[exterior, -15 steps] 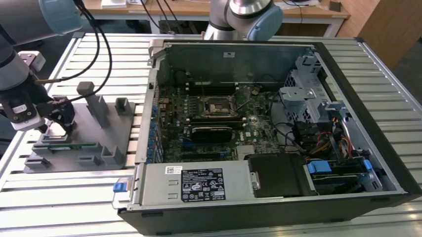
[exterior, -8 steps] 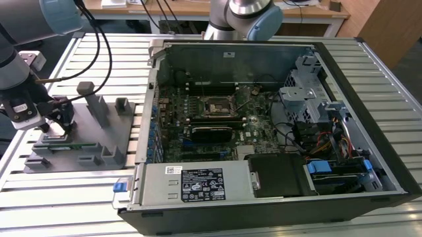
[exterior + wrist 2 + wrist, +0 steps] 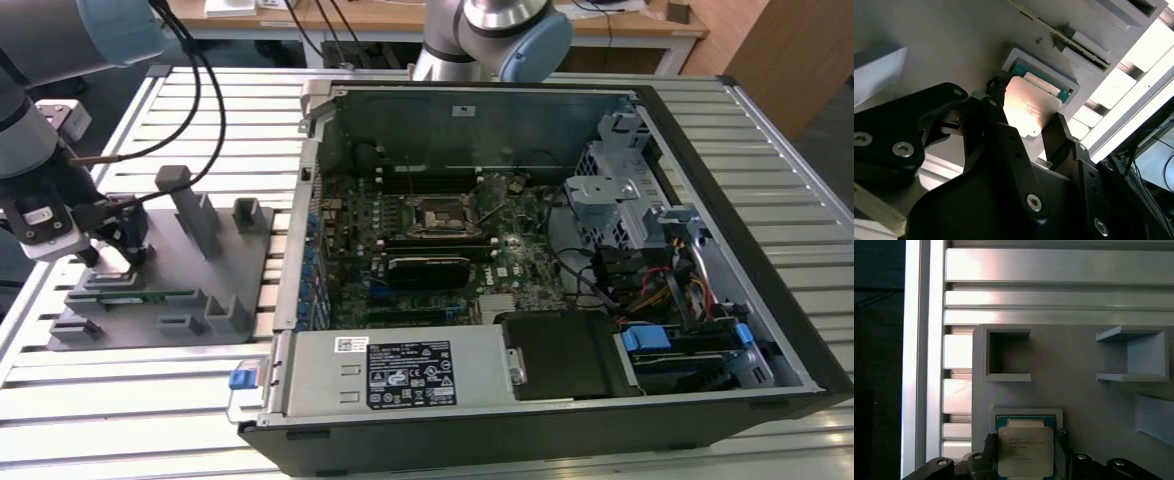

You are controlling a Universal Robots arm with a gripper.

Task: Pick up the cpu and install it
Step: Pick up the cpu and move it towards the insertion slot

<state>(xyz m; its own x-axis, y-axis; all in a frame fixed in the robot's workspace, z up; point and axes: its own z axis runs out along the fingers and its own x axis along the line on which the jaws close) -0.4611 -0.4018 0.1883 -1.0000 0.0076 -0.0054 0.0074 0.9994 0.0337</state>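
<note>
While between fingers (image 3: 990, 444), pale silver cpu (image 3: 1025, 452)

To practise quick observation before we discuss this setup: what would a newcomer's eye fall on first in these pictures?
The open computer case takes the middle of the exterior view, its green circuit board bare. At that view's left the gripper hangs over a grey tray. In both wrist views its black fingers clasp the shiny square cpu at its pocket in that tray.
</note>
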